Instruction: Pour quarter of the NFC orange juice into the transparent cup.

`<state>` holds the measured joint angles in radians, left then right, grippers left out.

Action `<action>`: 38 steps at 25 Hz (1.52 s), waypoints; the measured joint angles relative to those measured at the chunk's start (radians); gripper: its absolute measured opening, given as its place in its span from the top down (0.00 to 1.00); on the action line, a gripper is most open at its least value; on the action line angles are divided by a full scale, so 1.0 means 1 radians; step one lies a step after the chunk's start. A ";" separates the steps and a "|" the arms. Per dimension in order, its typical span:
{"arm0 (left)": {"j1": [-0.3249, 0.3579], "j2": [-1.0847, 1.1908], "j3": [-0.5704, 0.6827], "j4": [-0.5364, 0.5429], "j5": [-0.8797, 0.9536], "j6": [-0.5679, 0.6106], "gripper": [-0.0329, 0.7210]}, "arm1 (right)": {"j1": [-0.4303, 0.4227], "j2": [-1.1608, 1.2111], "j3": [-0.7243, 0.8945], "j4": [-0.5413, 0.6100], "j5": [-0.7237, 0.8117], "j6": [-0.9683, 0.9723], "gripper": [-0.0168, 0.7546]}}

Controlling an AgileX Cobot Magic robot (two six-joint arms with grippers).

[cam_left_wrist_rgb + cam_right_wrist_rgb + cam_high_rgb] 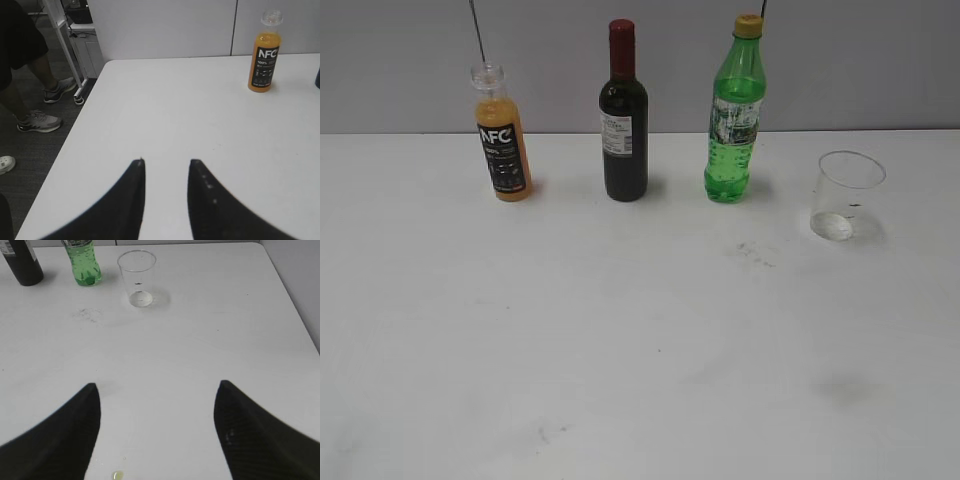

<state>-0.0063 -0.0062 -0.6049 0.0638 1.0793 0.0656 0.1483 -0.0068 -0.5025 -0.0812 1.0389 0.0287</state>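
NFC orange juice (502, 140) upright, uncapped | transparent cup (846, 195) far right | both grippers apart

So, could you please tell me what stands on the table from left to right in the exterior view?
NFC orange juice bottle → dark wine bottle → green soda bottle → transparent cup, all standing apart from one another.
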 joint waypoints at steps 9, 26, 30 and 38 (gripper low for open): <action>0.000 0.000 0.000 0.000 0.000 0.000 0.65 | 0.000 0.000 0.000 0.000 0.000 0.000 0.27; 0.000 0.000 0.023 0.000 -0.002 0.000 0.64 | 0.000 0.000 0.000 0.000 0.000 0.000 0.27; 0.000 0.000 0.068 0.000 -0.003 0.000 0.64 | 0.000 0.000 0.000 0.000 0.000 0.000 0.27; 0.000 0.000 0.120 0.000 0.003 0.000 0.64 | 0.000 0.000 0.000 0.000 0.000 0.000 0.27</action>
<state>-0.0063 -0.0062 -0.4852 0.0638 1.0823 0.0656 0.1483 -0.0068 -0.5025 -0.0812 1.0389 0.0287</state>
